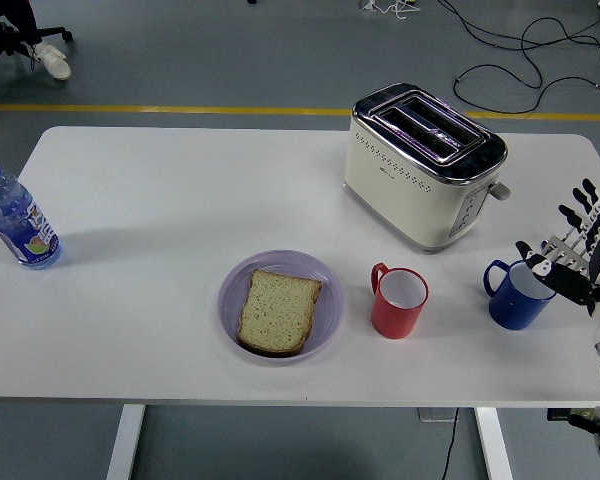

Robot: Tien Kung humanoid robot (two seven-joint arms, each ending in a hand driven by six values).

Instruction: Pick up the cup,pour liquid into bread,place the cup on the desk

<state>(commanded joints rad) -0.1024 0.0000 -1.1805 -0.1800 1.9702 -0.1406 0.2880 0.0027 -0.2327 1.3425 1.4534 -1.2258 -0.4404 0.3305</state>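
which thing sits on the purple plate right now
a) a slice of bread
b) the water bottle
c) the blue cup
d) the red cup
a: the slice of bread lies on the purple plate, while the red cup and blue cup stand on the table to its right and the water bottle stands at the far left edge.

No text, brand or number can be read anywhere. The bottle (16, 222) at the desk's nine o'clock edge wears a blue label with a coloured picture, but its print is too small to make out. The toaster (423, 164) toward one o'clock shows only rows of dots and small knobs, with no legible marking
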